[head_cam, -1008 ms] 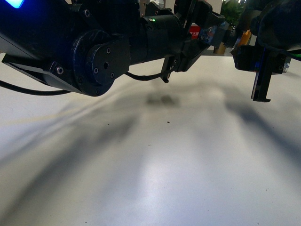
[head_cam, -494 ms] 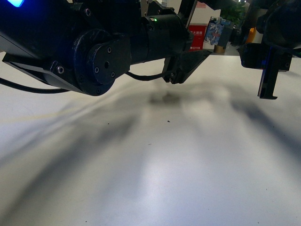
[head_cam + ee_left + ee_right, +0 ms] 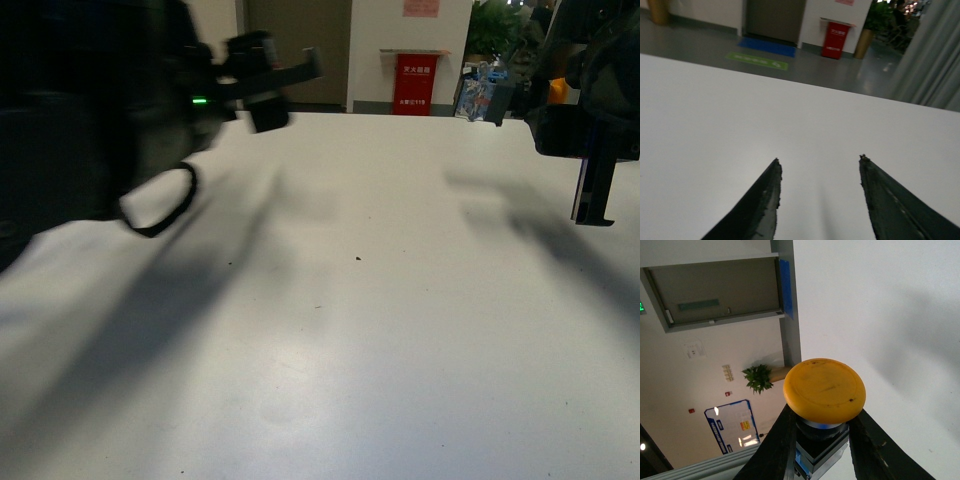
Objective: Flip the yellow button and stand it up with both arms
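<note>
**Button in the right-hand grip.** Your right fingers (image 3: 771, 447) clamp the yellow button (image 3: 824, 389), seen here from the right wrist, with 1 dark finger pressed against each side of its body just under the cap. The flat, round, orange-yellow cap sits beyond the fingertips and faces the wrist camera. It is wider than the gap between the 2 fingers. Beneath it a silvery ring, the black collar and a sliver of the blue-and-clear block show, wedged between the fingers. The white worktop (image 3: 900, 315) fills the right part of the background behind the button, but this view does not show whether the button touches it. A potted plant (image 3: 757, 377) stands in the room beyond.

From the front, your right arm (image 3: 590, 90) hangs above the worktop at the right edge, 1 finger pointing down over its own shadow.

Your left fingers (image 3: 760, 205) are spread wide in the left wrist view, with only bare worktop between the 2 ragged tips. The button is nowhere near them. In the front view your left arm (image 3: 110, 130) is a dark blur on the left, well apart from the right arm. A red box (image 3: 412, 72) stands against the far wall.
</note>
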Robot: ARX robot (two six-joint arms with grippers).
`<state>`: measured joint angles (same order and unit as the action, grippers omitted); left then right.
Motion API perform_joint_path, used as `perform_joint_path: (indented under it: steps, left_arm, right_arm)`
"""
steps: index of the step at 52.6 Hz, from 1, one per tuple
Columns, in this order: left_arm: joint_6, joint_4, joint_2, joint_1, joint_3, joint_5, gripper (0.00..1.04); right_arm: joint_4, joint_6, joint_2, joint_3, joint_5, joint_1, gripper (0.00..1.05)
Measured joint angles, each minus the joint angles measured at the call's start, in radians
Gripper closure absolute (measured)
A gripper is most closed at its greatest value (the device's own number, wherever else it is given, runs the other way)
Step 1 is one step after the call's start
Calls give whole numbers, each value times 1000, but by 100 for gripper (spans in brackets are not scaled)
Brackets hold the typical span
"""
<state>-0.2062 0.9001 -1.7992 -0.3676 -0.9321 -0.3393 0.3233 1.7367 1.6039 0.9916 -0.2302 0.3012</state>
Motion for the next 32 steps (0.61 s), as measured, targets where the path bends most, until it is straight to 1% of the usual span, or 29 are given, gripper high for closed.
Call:
perform_joint_path:
  steps: [3, 6, 7, 12, 16, 17, 24, 32]
  left_arm:
    - [79, 33, 63, 37, 92, 8, 64]
    - [114, 55, 106, 60, 159, 21, 71]
    - [121, 60, 115, 66, 176, 26, 73]
    - [159, 91, 189, 98, 311, 66, 89]
    - [172, 104, 227, 111, 373, 89, 98]
    - [176, 108, 243, 116, 397, 102, 101]
    - [187, 125, 318, 144, 486, 132, 101]
    - [193, 130, 438, 199, 611, 169, 101]
  right_arm:
    - [-1, -2, -2, 0, 0, -2, 82]
    - [-1, -2, -4, 0, 1, -2, 82]
    - [-1, -3, -5, 0, 1, -2, 82]
    - [-1, -5, -7, 0, 3, -2, 82]
    - [-2, -5, -7, 0, 5, -2, 82]
    - [-2, -5, -7, 0, 5, -2, 82]
    - [-4, -6, -7, 0, 5, -5, 82]
    - [-5, -10, -11, 0, 5, -7, 82]
